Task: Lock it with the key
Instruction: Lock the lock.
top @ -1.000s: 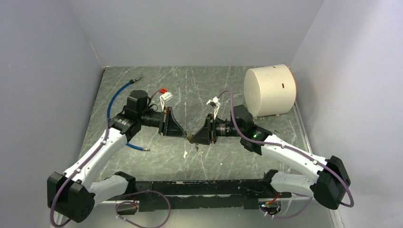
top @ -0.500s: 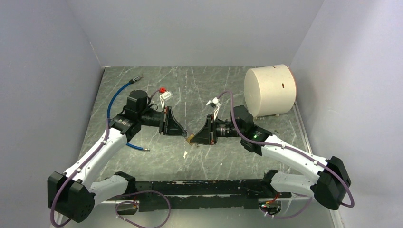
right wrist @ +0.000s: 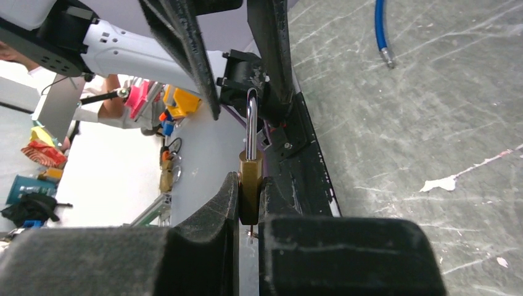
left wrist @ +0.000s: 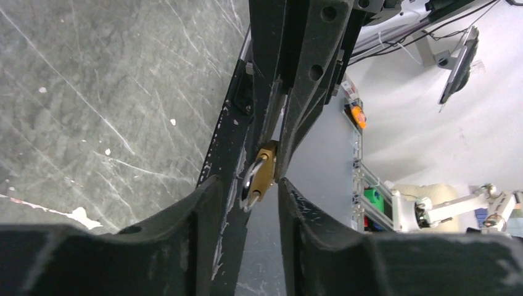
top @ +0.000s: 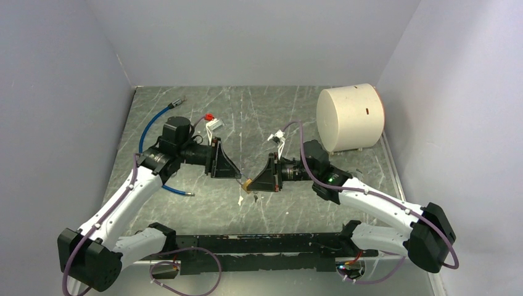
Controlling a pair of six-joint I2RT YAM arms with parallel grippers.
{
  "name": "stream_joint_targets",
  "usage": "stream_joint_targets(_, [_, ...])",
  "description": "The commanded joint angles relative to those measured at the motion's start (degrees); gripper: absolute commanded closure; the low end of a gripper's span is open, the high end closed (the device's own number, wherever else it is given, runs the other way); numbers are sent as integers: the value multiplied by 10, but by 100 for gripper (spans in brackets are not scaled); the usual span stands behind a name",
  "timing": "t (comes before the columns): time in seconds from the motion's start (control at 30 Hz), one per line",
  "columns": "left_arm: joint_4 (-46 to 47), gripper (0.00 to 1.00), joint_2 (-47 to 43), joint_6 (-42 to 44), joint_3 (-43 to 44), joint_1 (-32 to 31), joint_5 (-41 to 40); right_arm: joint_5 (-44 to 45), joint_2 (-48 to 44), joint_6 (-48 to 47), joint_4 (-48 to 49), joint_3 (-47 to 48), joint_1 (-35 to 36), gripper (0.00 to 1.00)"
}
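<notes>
A brass padlock (right wrist: 250, 185) is clamped by its body between the fingers of my right gripper (right wrist: 250, 196), which is shut on it. Its steel shackle (right wrist: 251, 123) points toward the left arm. A thin metal stub (right wrist: 251, 234), apparently the key, sticks out under the body. In the left wrist view the padlock (left wrist: 266, 174) hangs just past my left gripper (left wrist: 247, 200), which is open, its fingers on either side of the shackle end and not touching it. From above, both grippers meet at the padlock (top: 247, 183) over the table's middle.
A large white cylinder (top: 350, 117) lies at the back right. A blue cable (top: 151, 126) curves along the left side, its end (top: 180, 192) near the left arm. A red-and-white connector (top: 212, 121) sits behind the left wrist. Grey walls enclose the table.
My left gripper has opened and let go of the padlock, drawing slightly back to the left. My right gripper has closed onto the padlock's body.
</notes>
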Motion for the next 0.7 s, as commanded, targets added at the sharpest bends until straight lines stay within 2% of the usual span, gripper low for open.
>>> stream_joint_targets(0.0, [-39, 63, -1, 55, 37, 1, 1, -33, -8, 19, 78, -5, 0, 100])
stream_joint_targets(0.2, [-75, 84, 9, 90, 54, 1, 27, -41, 8, 30, 96, -8, -1, 100])
stream_joint_targets(0.37, [-92, 93, 9, 111, 58, 1, 35, -45, 17, 41, 115, -10, -1, 100])
stream_joint_targets(0.67, [-113, 84, 9, 131, 59, 1, 44, -46, 19, 69, 160, -22, -1, 100])
